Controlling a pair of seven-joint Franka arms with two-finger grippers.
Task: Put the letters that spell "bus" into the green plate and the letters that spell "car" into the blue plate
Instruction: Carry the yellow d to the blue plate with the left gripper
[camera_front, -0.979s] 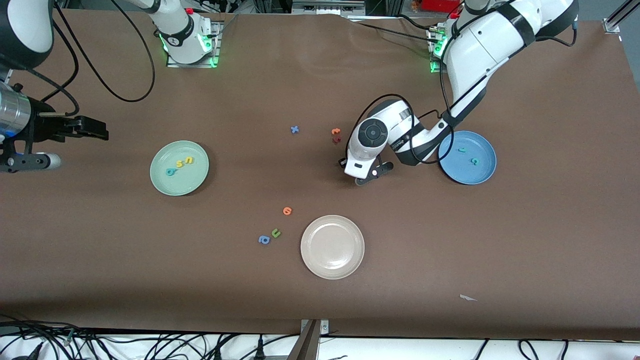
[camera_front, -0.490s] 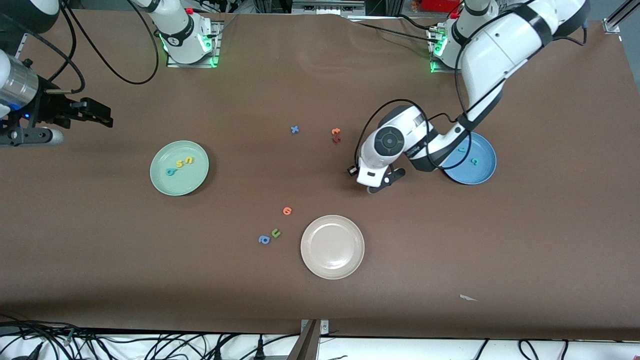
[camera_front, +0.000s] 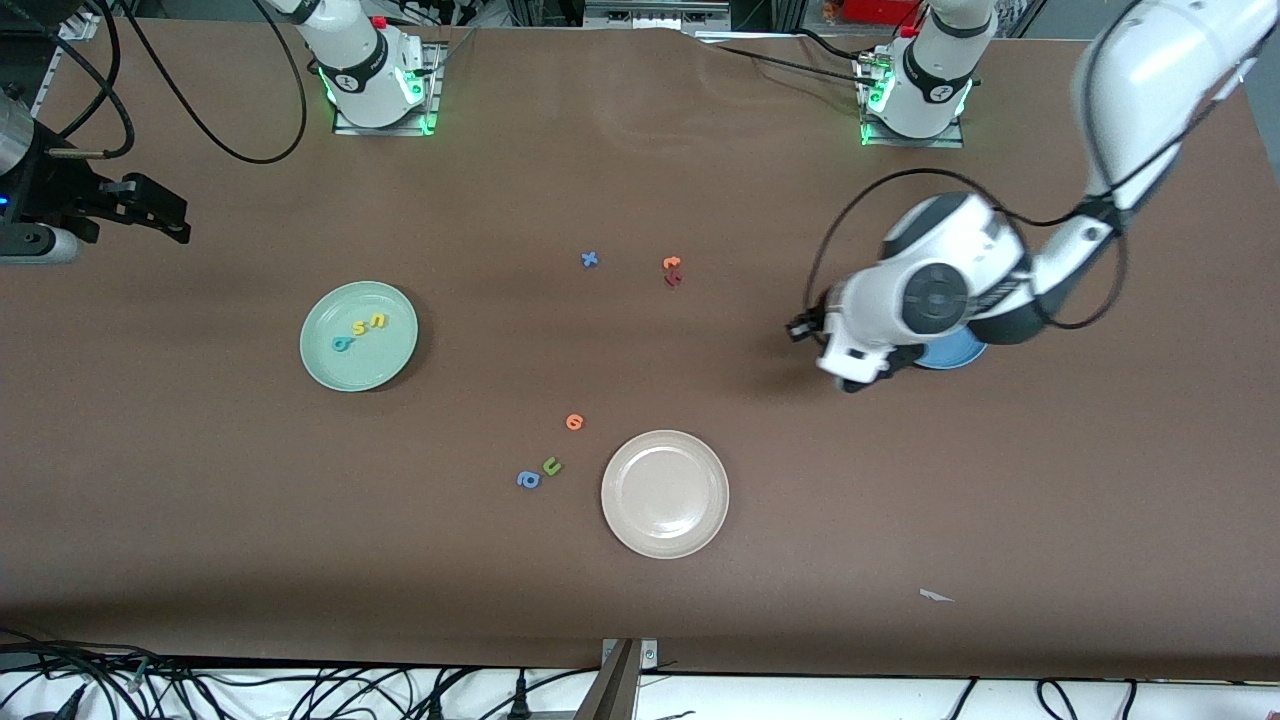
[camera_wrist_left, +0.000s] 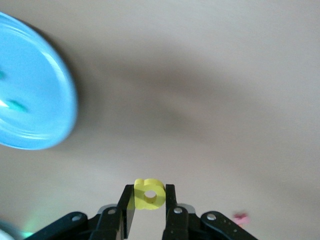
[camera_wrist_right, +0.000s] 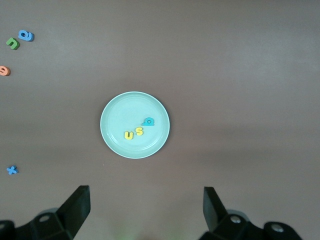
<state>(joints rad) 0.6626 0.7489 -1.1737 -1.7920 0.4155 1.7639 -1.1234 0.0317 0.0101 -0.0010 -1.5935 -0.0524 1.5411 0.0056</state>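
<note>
The left gripper (camera_wrist_left: 149, 212) has the yellow a (camera_wrist_left: 149, 193) pinched between its fingers, up in the air still short of the blue plate (camera_front: 952, 352), which already holds two teal letters (camera_wrist_left: 16, 105). The right gripper (camera_wrist_right: 145, 207) hangs spread wide with nothing in it, out at the right arm's end of the counter (camera_front: 640, 580). The teal b (camera_front: 342, 344), yellow s (camera_front: 359, 327) and yellow u (camera_front: 377, 321) sit in the green plate (camera_front: 385, 362).

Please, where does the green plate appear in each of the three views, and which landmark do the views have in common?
Front view: the green plate lies toward the right arm's end of the table, holding three letters.
Right wrist view: the green plate sits mid-picture, beyond the open right gripper.
Left wrist view: not in it.
Shared landmark: the blue x, in front and right wrist views.
</note>
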